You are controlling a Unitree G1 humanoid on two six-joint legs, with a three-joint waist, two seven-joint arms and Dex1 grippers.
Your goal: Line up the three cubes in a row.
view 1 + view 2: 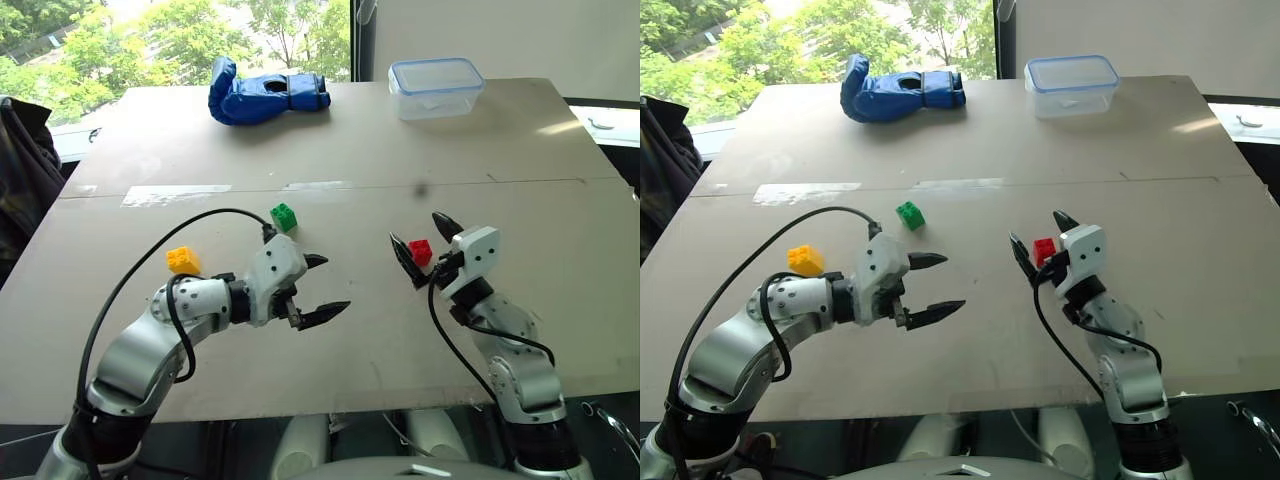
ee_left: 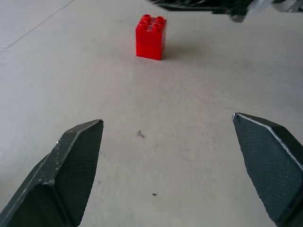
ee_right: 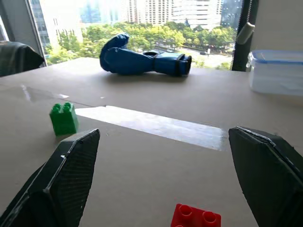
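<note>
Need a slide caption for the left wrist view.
Open left gripper faces the red cube standing alone on the table.

Glossy plastic red cube (image 2: 151,37), matt board table (image 1: 330,140); clear plastic box (image 1: 436,87), padded blue glove (image 1: 265,92)

We see three studded cubes upright and well apart on the table: the yellow cube (image 1: 183,260) at left, the green cube (image 1: 284,216) farther back, the red cube (image 1: 420,251) right, apparently resting on the tabletop.
</note>
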